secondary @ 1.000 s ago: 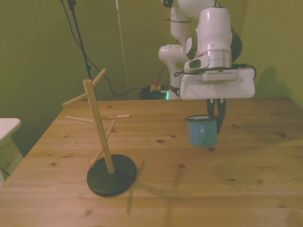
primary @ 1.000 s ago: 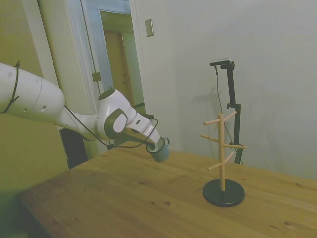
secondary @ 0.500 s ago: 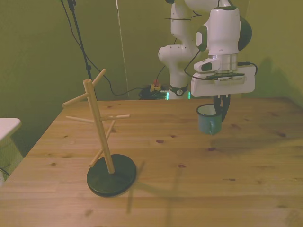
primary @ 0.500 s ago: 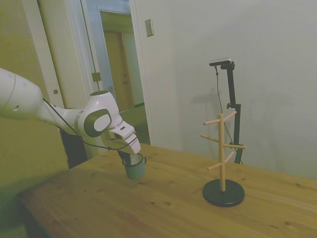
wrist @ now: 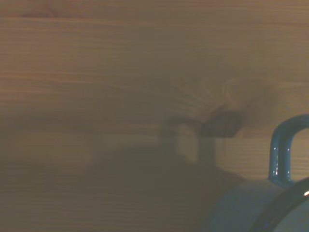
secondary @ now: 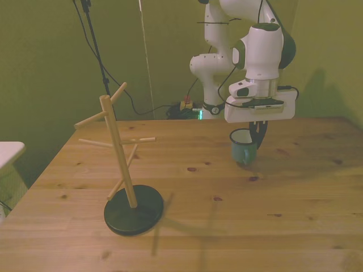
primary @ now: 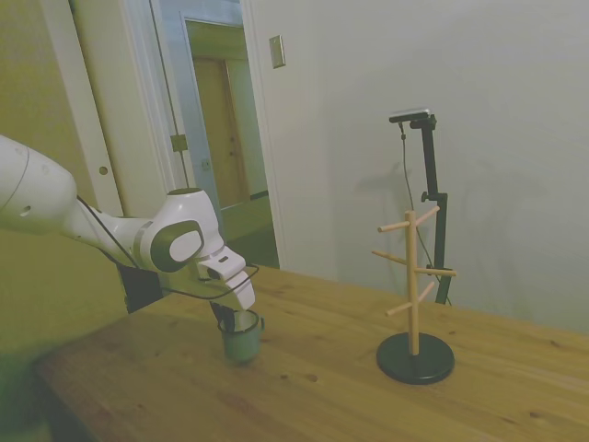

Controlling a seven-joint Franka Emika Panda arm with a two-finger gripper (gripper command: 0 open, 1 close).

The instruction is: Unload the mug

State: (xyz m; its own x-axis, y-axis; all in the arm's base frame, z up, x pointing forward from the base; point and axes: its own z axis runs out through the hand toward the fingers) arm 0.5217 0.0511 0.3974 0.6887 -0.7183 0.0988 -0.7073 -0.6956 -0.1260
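**Mug in my claw, low over the table**

Side view, left to right. My arm (primary: 110, 235) comes in from the left edge, wrist bent down at lower left of centre. My claw (primary: 232, 316) hangs just under the wrist, fingers pinched on the rim of the mug (primary: 240, 337). The mug sits upright, mouth up, teal outside and pale inside, at or just above the table (primary: 313, 396); can't tell if its base touches the wood. Further right, well apart from the mug, the wooden peg stand (primary: 413, 299) rises from its black round base at lower right of centre, pegs bare.

Front view, left to right. The peg stand (secondary: 116, 150) is at left of centre, base on the wood, nothing hung on it. The table (secondary: 227, 226) fills the lower half of the frame. At right of centre, near the table's far edge, my claw (secondary: 256, 134) points straight down, one finger inside the mug's rim & one outside, clamped on the wall. The mug (secondary: 243, 147) hangs upright below my wrist block, its shadow just beside it on the wood.

Wrist view: blurry. The mug's (wrist: 263, 205) blue wall and loop handle sit in the lower right corner, w/ wood grain (wrist: 120, 63) behind.
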